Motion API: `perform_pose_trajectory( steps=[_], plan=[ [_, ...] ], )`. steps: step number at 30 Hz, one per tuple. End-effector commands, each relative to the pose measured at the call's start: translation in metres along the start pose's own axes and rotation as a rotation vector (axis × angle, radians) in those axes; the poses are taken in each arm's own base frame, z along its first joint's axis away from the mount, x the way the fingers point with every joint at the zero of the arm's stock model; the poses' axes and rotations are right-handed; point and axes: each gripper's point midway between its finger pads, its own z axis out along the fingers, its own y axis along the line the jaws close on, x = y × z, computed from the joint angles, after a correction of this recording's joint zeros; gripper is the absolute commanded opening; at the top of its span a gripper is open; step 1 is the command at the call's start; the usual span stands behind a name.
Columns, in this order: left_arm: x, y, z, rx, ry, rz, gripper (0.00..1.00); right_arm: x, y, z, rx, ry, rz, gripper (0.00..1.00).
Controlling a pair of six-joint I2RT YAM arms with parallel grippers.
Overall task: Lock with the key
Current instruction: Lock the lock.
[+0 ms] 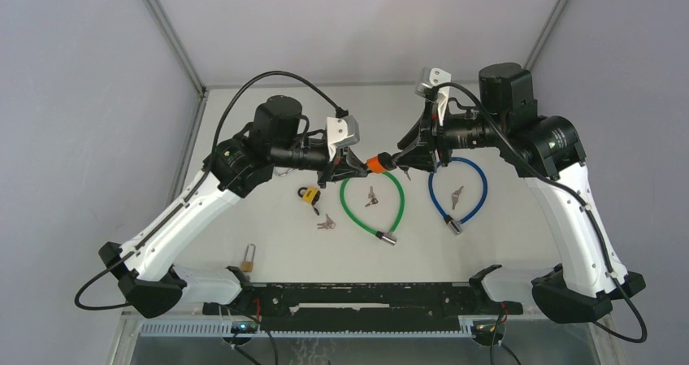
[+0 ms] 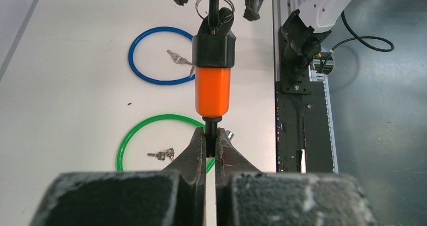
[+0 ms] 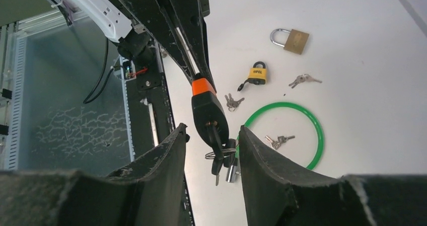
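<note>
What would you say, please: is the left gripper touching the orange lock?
Touching: left wrist view shows the left gripper pinching the orange lock by its stem.

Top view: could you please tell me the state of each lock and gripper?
left gripper, shut on orange lock
right gripper, open around key
orange lock, held aloft, key inserted
brass padlock, shackle closed
yellow padlock, shackle unclear
green cable lock, looped
blue cable lock, looped
</note>
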Motion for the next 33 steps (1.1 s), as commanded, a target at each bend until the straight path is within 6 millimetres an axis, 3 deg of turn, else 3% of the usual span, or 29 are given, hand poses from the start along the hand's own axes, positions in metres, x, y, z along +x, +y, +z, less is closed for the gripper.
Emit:
perform_pose_trajectory(
  steps=[1, 6, 12, 23, 33],
  plan=[
    [-0.034, -0.004, -0.012, -0.008, -0.094, 0.093, 0.0, 0.004, 0.004, -0.001, -0.007, 0.003, -0.021, 0.47],
    [-0.035, -0.004, -0.012, -0.006, -0.098, 0.091, 0.0, 0.006, 0.004, 0.003, -0.021, 0.012, -0.017, 0.4],
    [-0.038, -0.002, -0.012, -0.019, -0.107, 0.07, 0.0, 0.01, 0.003, 0.003, -0.016, 0.031, -0.018, 0.01],
    [-0.008, 0.002, -0.014, -0.03, -0.018, 0.11, 0.0, 0.004, -0.004, -0.022, 0.046, -0.031, -0.056, 0.0],
    [0.014, 0.005, -0.017, -0.041, 0.059, 0.098, 0.0, -0.003, -0.001, -0.03, 0.061, -0.065, -0.09, 0.0]
  ],
)
